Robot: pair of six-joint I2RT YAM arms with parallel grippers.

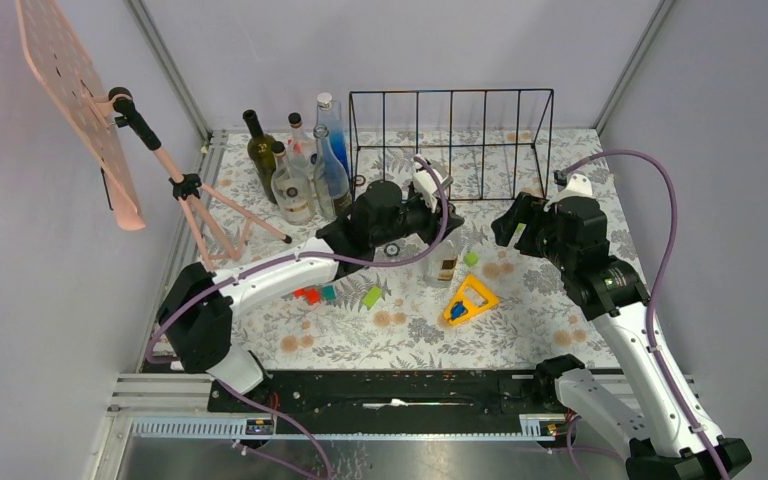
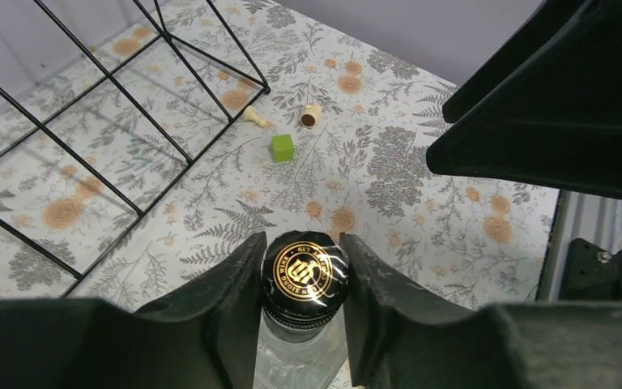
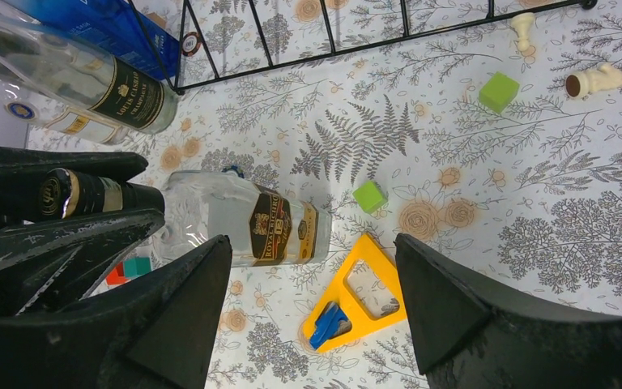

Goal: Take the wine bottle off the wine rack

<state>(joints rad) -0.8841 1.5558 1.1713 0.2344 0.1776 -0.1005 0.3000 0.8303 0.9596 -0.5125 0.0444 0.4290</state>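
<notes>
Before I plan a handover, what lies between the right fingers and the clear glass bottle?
A small green cube, shown in the top view.

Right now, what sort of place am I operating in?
Likely a robotics test cell: plain grey panel walls, a floral-print tablecloth scattered with small toy blocks, and a black wire-frame rack.

Clear glossy glass on wine bottle (image 3: 210, 215); cap (image 2: 304, 271) glossy black, gold print. Thin black metal wire: wine rack (image 1: 450, 92). Matt floral-printed covering on worktop (image 2: 421, 186).
</notes>
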